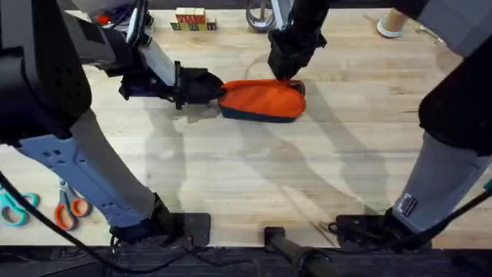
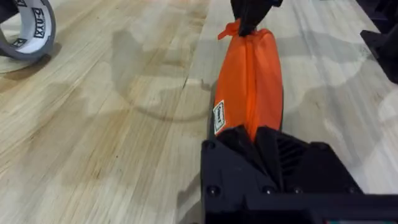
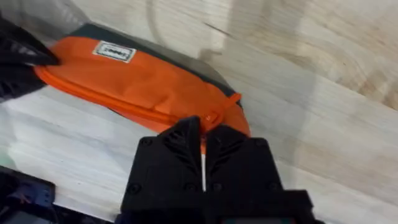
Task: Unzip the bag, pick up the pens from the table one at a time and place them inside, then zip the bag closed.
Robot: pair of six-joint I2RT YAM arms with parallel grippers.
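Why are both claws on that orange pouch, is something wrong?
Nothing looks wrong. The left gripper pinches one end of the bag, the right gripper is shut at the zipper end. The bag stands upright on the table, undamaged.

My arms are mostly matte black, with pale grey links near the bases; my left arm (image 1: 73,165) carries a light blue-grey bracket dotted with small holes. Black cables trail along both bases. My right arm (image 1: 430,185) wears a small printed label. My fingers (image 3: 186,155) are black moulded plastic, ribbed, with round screws.
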